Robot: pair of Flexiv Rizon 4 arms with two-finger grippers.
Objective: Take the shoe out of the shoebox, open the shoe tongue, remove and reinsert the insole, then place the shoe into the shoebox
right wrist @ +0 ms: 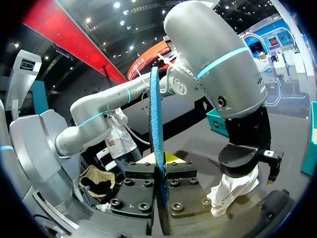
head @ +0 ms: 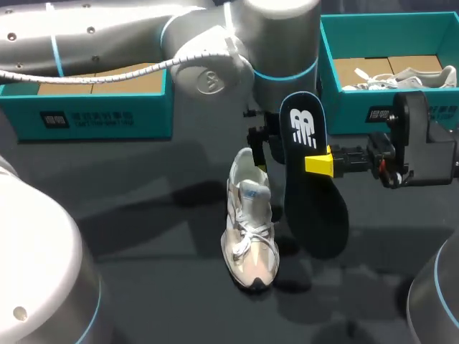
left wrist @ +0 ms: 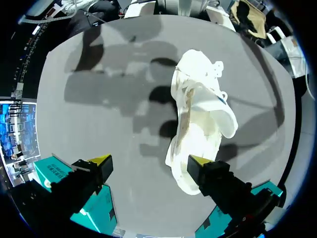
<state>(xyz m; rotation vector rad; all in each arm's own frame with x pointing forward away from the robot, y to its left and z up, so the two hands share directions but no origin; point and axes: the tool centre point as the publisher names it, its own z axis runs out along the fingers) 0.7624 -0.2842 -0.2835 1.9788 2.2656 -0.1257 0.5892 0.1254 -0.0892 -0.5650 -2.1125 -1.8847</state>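
Head view: the shoe (head: 249, 236) sits on the table (head: 143, 215), outside the boxes. Just beside it, the right gripper (head: 318, 165) pinches the insole (head: 315, 215).
Left wrist view: the left gripper (left wrist: 148, 161) is spread wide, one finger by the heel.
Right wrist view: the insole stands edge-on, clamped between both fingers.

A dark grey matte table (head: 143, 208) is spread under everything, nothing fancy. Big soft shadows are thrown across it around the middle, and the same blotchy patches are picked up on it in the left wrist view too. A spare white sneaker (head: 409, 77) can be seen lying in the teal box (head: 348, 107) at the far right, laces loose, on brown cardboard.
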